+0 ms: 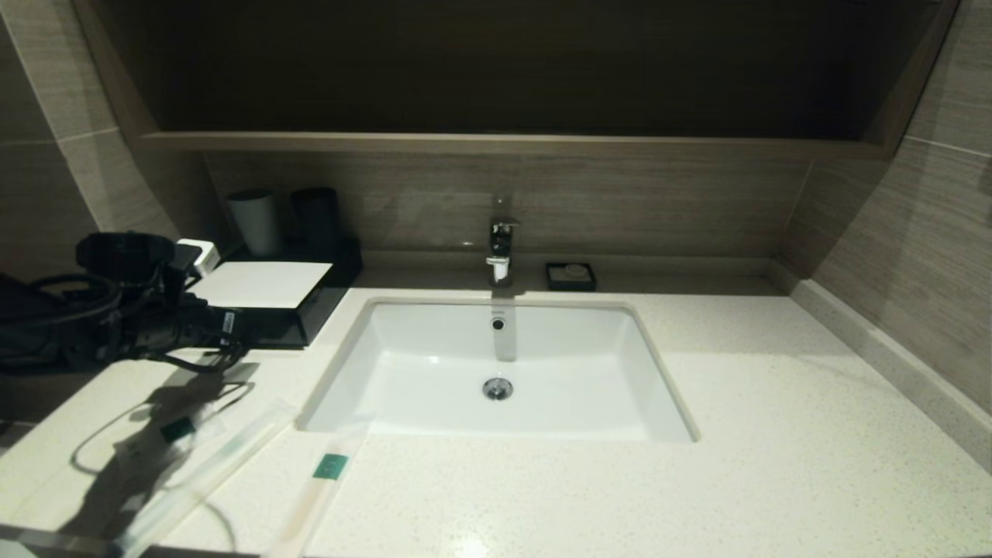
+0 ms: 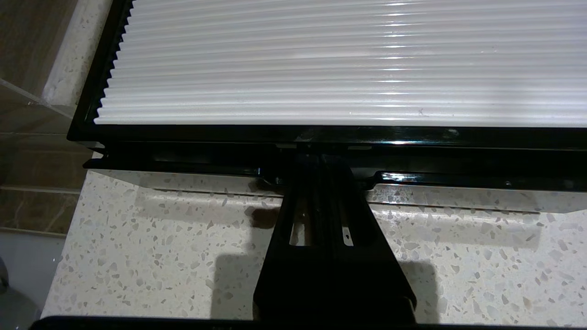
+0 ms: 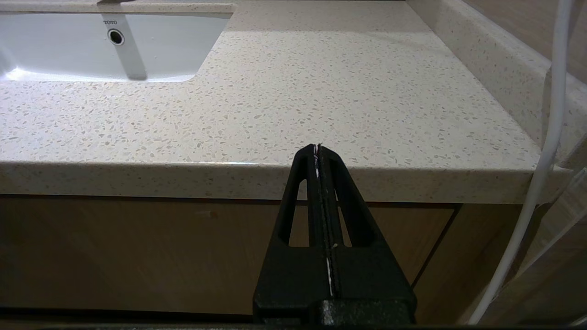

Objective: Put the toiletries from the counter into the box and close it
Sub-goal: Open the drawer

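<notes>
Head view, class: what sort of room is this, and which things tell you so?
Most likely a hotel bathroom vanity: a white sink set in a speckled counter, a chrome tap above it, and wrapped toiletries lying near a black box.

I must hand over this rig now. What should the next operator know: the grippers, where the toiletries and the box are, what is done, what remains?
Left gripper: shut, tips at the front edge of the box, at its drawer. It grips nothing there.
Right gripper: shut, parked above the counter edge, holding nothing.
Toiletries: all on the counter near the left front: short sachet, long packet, second long packet.
Done: nothing packed yet.
Left: open the drawer, put in three packets, close it.
</notes>
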### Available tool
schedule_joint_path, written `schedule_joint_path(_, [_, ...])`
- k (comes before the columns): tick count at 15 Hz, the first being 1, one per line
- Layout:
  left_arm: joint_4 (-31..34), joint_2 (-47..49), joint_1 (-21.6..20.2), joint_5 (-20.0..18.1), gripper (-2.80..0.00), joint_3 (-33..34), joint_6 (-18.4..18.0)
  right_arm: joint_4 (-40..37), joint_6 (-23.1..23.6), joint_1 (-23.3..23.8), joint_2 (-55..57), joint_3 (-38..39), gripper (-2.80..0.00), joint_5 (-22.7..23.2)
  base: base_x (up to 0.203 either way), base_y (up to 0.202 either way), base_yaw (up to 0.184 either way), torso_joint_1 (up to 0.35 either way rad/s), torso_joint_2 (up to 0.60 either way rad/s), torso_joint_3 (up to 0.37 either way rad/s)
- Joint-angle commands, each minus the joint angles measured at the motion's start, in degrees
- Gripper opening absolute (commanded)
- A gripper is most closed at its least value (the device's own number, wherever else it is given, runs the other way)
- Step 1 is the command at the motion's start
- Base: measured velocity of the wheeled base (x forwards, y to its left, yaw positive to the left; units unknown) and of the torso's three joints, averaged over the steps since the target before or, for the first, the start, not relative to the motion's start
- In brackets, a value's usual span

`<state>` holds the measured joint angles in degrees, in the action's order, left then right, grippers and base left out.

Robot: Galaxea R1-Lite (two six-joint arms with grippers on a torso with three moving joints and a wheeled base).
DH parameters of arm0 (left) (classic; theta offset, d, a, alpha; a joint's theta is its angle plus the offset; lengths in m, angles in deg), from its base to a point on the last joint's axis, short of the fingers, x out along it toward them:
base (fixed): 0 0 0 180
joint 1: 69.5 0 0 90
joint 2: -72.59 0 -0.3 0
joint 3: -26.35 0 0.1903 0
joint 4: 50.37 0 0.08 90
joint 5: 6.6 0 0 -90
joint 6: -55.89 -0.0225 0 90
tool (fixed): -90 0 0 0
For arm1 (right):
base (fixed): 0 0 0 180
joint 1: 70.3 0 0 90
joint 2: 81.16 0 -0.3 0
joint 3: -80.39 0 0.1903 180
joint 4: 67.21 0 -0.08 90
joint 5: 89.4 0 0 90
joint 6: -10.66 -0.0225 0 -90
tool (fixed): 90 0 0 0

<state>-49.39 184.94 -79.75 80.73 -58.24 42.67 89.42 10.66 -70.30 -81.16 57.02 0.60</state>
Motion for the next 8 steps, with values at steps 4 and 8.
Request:
schedule_joint_path(4, [-0.03, -0.02, -0.03, 0.03, -2.80, 0.40, -0.04, 0.00, 0.00, 0.00, 0.00, 0.00, -2.80, 0.00, 0.000, 0.000, 0.000, 0.000, 0.00, 0.000])
schedule_joint_path(8, [0.15, -0.36, -0.12, 0.12, -2.80, 0.66, -0.13, 0.00, 0.00, 0.00, 0.00, 0.00, -2.80, 0.00, 0.000, 0.000, 0.000, 0.000, 0.00, 0.000])
